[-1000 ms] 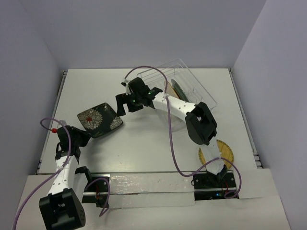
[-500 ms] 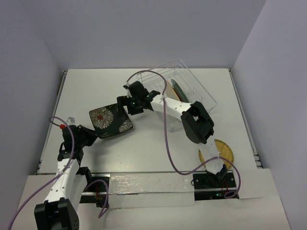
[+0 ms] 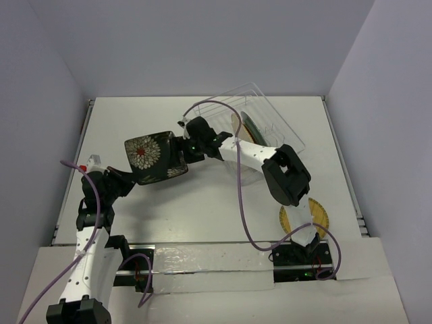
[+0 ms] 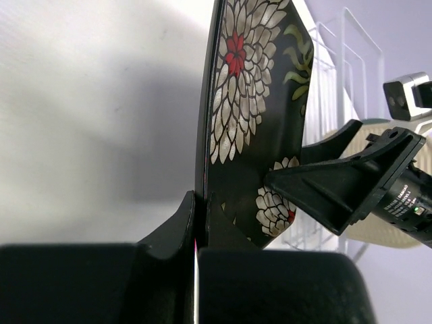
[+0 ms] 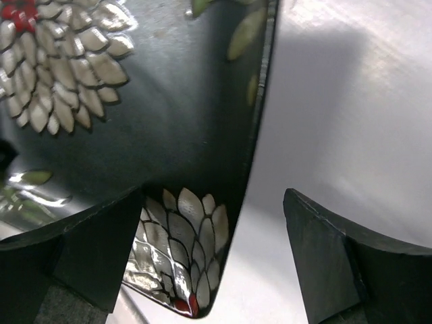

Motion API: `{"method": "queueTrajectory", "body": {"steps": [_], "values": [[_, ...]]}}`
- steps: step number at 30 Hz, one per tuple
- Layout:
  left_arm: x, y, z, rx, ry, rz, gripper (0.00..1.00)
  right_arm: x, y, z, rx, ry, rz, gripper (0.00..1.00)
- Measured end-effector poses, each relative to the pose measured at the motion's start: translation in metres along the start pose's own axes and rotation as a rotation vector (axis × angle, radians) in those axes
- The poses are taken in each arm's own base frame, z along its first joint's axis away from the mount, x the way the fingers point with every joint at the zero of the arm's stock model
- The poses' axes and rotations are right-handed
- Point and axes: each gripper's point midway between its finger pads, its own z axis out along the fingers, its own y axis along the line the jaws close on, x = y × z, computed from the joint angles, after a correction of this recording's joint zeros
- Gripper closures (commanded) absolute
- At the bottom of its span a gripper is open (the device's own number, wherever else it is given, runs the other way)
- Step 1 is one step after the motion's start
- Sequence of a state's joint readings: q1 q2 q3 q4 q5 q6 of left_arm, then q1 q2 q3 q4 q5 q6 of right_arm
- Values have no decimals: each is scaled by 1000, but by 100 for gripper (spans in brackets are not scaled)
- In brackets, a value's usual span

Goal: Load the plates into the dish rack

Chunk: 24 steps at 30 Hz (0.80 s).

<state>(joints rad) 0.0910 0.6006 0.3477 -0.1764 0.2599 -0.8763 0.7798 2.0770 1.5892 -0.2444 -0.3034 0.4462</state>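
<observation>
A: The black square plate (image 3: 155,158), with its white flower pattern: where is it found?

B: It is held up off the table (image 3: 202,209), tilted, to the left of the dish rack (image 3: 273,128) and apart from it. Its lower left edge is pinched by the left gripper (image 3: 128,181), whose fingers are pressed tight on the rim. In the left wrist view the plate is seen edge-on, rising from between those fingers.

A: And how is the right gripper (image 3: 183,150) placed?

B: It is set at the plate's opposite, right-hand edge, with the jaws spread wide and nothing clamped. In the right wrist view a corner of the plate is seen between the two fingers (image 5: 88,250). One finger lies on the side of the patterned face. The other is kept well apart from the rim, with bare table seen in the gap. Whether the nearer finger touches the plate cannot be told.

A: What is seen in the rack?

B: Two plates are stood upright in it: a tan woven plate (image 3: 235,125) and, just beside it, a grey-blue plate (image 3: 250,128).

A: Is any other plate seen?

B: A tan woven round plate (image 3: 314,214) is laid flat on the table by the right arm's base, partly hidden by that arm.
</observation>
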Motion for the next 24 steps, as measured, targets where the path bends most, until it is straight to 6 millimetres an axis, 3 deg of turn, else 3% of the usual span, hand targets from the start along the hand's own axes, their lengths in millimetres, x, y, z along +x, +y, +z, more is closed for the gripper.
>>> {"method": "queueTrajectory", "body": {"steps": [4, 7, 8, 12, 14, 21, 24], "values": [[3, -11, -2, 49, 23, -17, 100, -2, 16, -14, -102, -18, -11, 23], [2, -21, -4, 95, 24, -23, 100, -10, 30, -26, -187, -40, -14, 48], [0, -24, -4, 106, 16, -25, 100, -12, 32, -29, -207, -49, -7, 62], [-3, -30, -5, 135, 6, -26, 100, -31, 41, -48, -311, -83, 45, 81], [-3, -35, -6, 162, 6, -22, 99, -38, 46, -57, -349, -94, 63, 98], [-6, -61, -12, 294, 14, 30, 58, -53, 59, -86, -440, -149, 63, 100], [-5, -72, -14, 347, 31, 46, 50, -47, 60, -88, -476, -138, 73, 100]]}}
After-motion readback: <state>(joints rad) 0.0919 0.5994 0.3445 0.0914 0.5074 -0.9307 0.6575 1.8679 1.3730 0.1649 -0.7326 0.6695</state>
